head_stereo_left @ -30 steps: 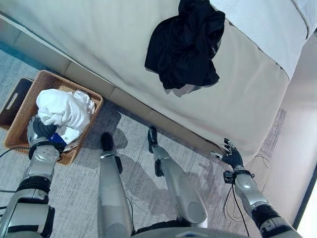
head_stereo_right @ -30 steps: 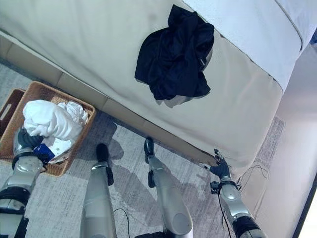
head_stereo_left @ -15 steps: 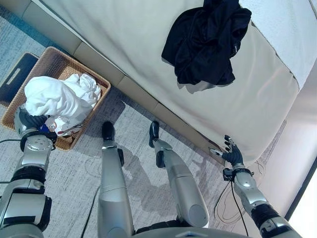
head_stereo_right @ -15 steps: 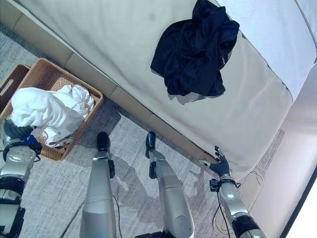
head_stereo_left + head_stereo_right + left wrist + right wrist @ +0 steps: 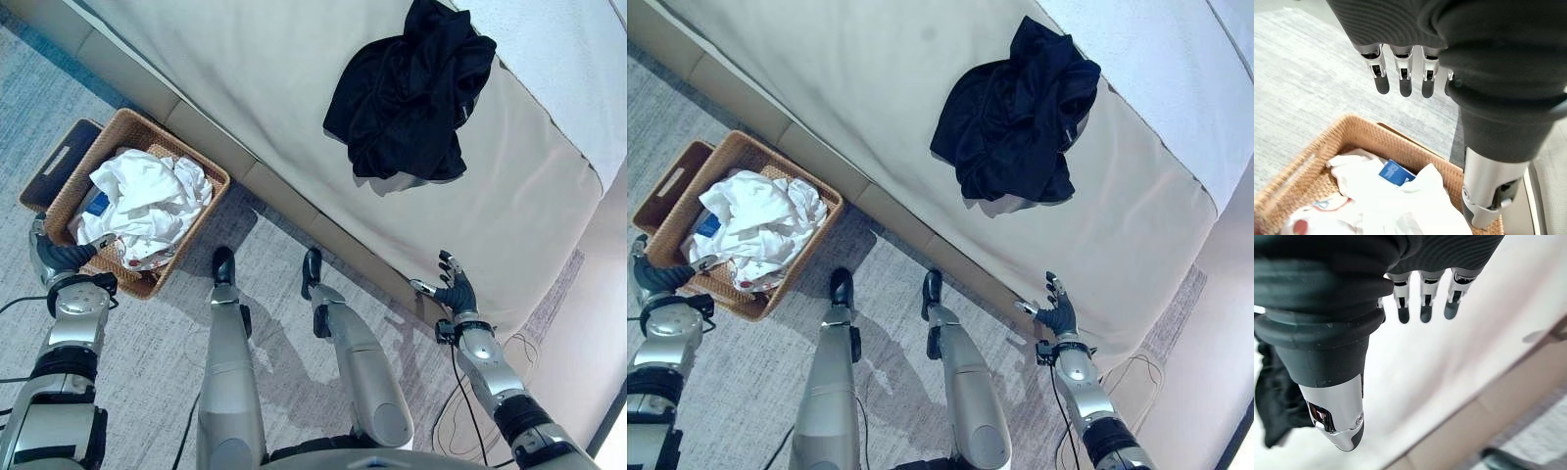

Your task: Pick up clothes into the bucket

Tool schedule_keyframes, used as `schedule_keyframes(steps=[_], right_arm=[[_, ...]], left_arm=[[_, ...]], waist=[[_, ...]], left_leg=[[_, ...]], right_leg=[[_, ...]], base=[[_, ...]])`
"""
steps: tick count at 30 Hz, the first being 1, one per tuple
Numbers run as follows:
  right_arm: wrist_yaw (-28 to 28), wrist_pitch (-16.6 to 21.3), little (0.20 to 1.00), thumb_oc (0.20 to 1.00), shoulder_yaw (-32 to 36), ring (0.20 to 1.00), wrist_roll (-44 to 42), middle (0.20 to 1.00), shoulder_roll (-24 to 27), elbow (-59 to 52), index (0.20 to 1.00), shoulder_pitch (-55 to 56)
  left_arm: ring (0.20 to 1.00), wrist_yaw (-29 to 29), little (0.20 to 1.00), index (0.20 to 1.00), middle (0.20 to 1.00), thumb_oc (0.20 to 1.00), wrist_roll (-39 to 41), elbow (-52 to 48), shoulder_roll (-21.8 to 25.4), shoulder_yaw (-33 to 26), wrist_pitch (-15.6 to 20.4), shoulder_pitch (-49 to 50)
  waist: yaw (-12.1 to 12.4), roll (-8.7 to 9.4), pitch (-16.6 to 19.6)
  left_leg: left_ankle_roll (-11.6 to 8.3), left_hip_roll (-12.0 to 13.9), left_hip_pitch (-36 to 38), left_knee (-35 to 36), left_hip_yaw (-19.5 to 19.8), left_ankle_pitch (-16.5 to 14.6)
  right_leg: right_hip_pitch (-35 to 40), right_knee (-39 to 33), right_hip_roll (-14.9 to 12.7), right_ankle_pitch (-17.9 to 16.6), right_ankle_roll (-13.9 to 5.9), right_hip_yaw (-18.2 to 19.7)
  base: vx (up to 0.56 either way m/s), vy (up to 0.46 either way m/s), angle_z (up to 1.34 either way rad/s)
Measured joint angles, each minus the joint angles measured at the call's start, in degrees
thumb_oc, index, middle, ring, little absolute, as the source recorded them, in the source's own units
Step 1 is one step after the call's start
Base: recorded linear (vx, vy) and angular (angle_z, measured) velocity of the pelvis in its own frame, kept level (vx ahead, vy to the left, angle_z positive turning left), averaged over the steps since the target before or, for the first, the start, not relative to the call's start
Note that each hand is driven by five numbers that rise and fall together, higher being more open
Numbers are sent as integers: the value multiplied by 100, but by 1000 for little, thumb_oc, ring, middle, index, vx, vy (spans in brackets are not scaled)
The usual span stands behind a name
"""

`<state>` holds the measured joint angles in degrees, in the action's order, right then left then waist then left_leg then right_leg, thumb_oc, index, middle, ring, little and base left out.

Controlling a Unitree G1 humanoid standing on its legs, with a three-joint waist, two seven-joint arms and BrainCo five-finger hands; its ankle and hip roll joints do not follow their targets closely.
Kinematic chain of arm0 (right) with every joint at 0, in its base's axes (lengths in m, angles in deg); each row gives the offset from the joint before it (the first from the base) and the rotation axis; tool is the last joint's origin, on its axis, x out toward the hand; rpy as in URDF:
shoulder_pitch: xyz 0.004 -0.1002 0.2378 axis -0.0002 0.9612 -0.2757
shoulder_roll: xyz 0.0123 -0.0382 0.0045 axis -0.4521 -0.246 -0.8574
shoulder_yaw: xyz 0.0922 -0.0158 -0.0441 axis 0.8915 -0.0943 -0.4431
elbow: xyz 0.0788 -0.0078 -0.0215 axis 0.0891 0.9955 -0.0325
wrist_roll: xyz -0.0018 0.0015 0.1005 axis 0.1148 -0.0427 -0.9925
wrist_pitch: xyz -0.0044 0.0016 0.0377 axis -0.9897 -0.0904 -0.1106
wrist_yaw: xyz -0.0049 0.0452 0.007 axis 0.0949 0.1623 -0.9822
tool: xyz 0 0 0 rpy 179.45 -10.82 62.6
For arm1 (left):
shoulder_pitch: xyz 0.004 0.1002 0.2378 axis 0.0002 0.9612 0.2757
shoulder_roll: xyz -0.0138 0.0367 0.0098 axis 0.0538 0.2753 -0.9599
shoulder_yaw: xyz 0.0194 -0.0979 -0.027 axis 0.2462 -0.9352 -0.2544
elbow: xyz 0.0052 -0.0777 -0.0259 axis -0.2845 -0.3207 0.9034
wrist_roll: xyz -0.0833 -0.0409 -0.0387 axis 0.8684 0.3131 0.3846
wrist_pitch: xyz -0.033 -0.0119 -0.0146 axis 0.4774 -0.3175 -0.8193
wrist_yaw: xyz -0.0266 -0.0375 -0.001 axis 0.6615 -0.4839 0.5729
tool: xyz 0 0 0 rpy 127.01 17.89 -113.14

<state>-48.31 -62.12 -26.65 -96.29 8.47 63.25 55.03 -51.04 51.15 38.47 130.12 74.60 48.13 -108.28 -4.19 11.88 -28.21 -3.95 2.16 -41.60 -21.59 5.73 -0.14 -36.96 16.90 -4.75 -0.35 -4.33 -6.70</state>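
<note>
A black garment (image 5: pixel 407 98) lies crumpled on the beige bed (image 5: pixel 245 69), far from both hands. On the grey carpet at the bed's foot stands a woven basket (image 5: pixel 178 144) holding a heap of white clothes (image 5: pixel 147 201) with a blue label (image 5: pixel 1393 172). My left hand (image 5: pixel 46 259) hovers just outside the basket's near corner, its fingers (image 5: pixel 1403 83) straight and holding nothing. My right hand (image 5: pixel 455 292) is open beside the bed's lower edge, its fingers (image 5: pixel 1422 303) spread toward the sheet, with the black garment (image 5: pixel 1273 401) off to one side.
A dark brown tray with a handle slot (image 5: pixel 59 168) lies against the basket's far side. A white duvet (image 5: pixel 568 59) covers the bed's upper right. The bed's base (image 5: pixel 284 201) runs diagonally across the carpet (image 5: pixel 127 362). A pale wall (image 5: pixel 598 323) stands at the right.
The white bundle that my left hand held up over the basket now lies spread inside it, and the hand has drawn back empty. The camera has shifted. My right hand has stayed open.
</note>
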Motion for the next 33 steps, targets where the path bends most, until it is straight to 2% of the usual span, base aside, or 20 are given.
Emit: schedule_keyframes(steps=[1,2,3,4,5,7,9,11,12,14,17,21,22,23,25,28,29,33], right_arm=[[-131,-9,1000,1000,104,1000,89,1000,60,-163,1000,-37],[-175,-2,1000,1000,184,1000,143,1000,83,-265,1000,-45],[-334,-21,1000,1000,284,1000,388,1000,159,-513,1000,-120],[-447,-11,1000,1000,319,1000,556,1000,259,-675,1000,-93],[-578,2,1000,1000,426,1000,821,1000,403,-875,1000,-171],[-784,-15,1000,1000,592,1000,1162,1000,637,-1189,1000,-282],[-999,-4,1000,1000,895,1000,1513,1000,777,-1385,1000,-546],[-1185,-34,1000,1000,1008,1000,1659,1000,778,-1392,1000,-879],[-1239,-49,1000,1000,1053,1000,1765,1000,807,-1364,1000,-1016],[-1302,-106,1000,1000,1057,1000,1908,1000,935,-1251,1000,-1317],[-1382,-215,1000,1000,1074,1000,2267,1000,1333,-1069,1000,-1698],[-1514,-396,1000,1000,986,1000,2467,1000,1734,-189,1000,-2377],[-1571,-542,1000,1000,953,1000,2461,1000,1906,206,1000,-2656],[-1602,-555,1000,1000,944,1000,2463,1000,1960,268,1000,-2718],[-1668,-645,1000,1000,728,1000,2427,1000,2191,1104,1000,-3299],[-1715,-688,1000,1000,451,1000,2271,1000,2219,1854,1000,-3853],[-1711,-679,1000,1000,324,1000,2141,1000,2229,2255,1000,-4071],[-1523,-818,1000,1000,-252,1000,1727,1000,2311,3767,1000,-4785]], left_arm=[[1000,0,1000,1000,1000,1000,-2,-176,-168,-1,1,38],[1000,0,1000,1000,1000,1000,-5,-292,-258,3,5,87],[1000,-22,1000,1000,1000,1000,-5,-652,-389,-13,9,284],[1000,-67,1000,1000,1000,1000,11,-1005,-532,-45,68,418],[1000,-79,1000,1000,1000,1000,20,-1369,-737,2,361,606],[1000,48,1000,1000,1000,1000,375,-1488,-1081,-20,689,673],[1000,286,1000,1000,1000,1000,829,-1509,-1384,26,914,771],[1000,477,1000,1000,1000,1000,1157,-1603,-1687,89,1025,862],[1000,649,1000,1000,1000,1000,1266,-1673,-1856,335,1077,933],[1000,935,1000,1000,1000,1000,1257,-1867,-1910,805,1117,1142],[1000,1315,1000,1000,1000,1000,1259,-1911,-2088,1101,1139,1349],[1000,1602,1000,1000,1000,1000,1242,-1686,-2132,1323,1136,1565],[1000,1670,1000,1000,1000,1000,1239,-1526,-2172,1460,1087,1556],[1000,1692,1000,1000,1000,1000,1228,-1510,-2188,1486,1101,1598],[1000,1721,1000,1000,1000,1000,1041,-1342,-2160,1822,1077,1624],[1000,1726,1000,1000,1000,1000,743,-1200,-2167,2019,1063,1653],[1000,1744,1000,1000,1000,1000,689,-1182,-2190,2085,1053,1686],[1000,1760,1000,1000,1000,1000,691,-1130,-2268,2237,995,1789]], waist=[[75,-107,-72],[70,-148,-100],[194,-227,-152],[213,-276,-185],[300,-369,-202],[397,-469,-220],[383,-606,-226],[473,-701,-246],[551,-788,-237],[550,-945,-247],[699,-1200,-237],[720,-1441,-235],[663,-1546,-224],[750,-1583,-226],[819,-1713,-199],[797,-1792,-182],[894,-1846,-170],[1016,-2084,-101]], left_leg=[[5,-45,167,176,47,76],[-16,-71,260,282,41,136],[14,-135,440,442,51,197],[4,-153,551,565,67,255],[24,-216,738,793,77,366],[6,-271,937,989,96,441],[58,-336,1118,1156,162,532],[59,-386,1236,1211,221,547],[64,-413,1335,1259,236,581],[62,-453,1437,1314,247,643],[60,-478,1559,1378,241,653],[26,-489,1621,1404,339,692],[12,-500,1623,1430,382,704],[7,-488,1619,1446,402,716],[-109,-463,1643,1641,490,845],[-112,-443,1638,1757,566,886],[-112,-428,1629,1804,631,904],[-137,-379,1475,1901,761,1026]], right_leg=[[122,-21,-59,15,-11,-13],[174,-27,-72,23,-11,-21],[290,-19,-142,66,-28,-34],[349,-19,-155,79,-32,-45],[452,10,-243,146,-37,-87],[527,117,-320,242,-46,-106],[594,291,-416,369,-54,-177],[664,408,-464,457,-31,-206],[714,466,-497,498,-34,-201],[775,555,-558,565,-48,-240],[780,728,-607,677,-52,-211],[762,967,-640,823,-28,-300],[739,1015,-671,894,14,-324],[715,1106,-658,922,12,-348],[567,1359,-686,1059,101,-388],[434,1587,-743,1200,206,-472],[361,1760,-722,1295,255,-508],[43,2150,-723,1491,444,-642]], base=[[16,-33,22],[25,-33,22],[21,-33,18],[14,-36,26],[11,-10,24],[8,-19,24],[13,-53,30],[5,-65,19],[-9,-51,8],[-11,-20,14],[13,-66,4],[-6,-87,13],[-23,-95,17],[-23,-130,17],[-6,-93,16],[-26,-98,21],[-34,-98,23],[-27,-87,15]])
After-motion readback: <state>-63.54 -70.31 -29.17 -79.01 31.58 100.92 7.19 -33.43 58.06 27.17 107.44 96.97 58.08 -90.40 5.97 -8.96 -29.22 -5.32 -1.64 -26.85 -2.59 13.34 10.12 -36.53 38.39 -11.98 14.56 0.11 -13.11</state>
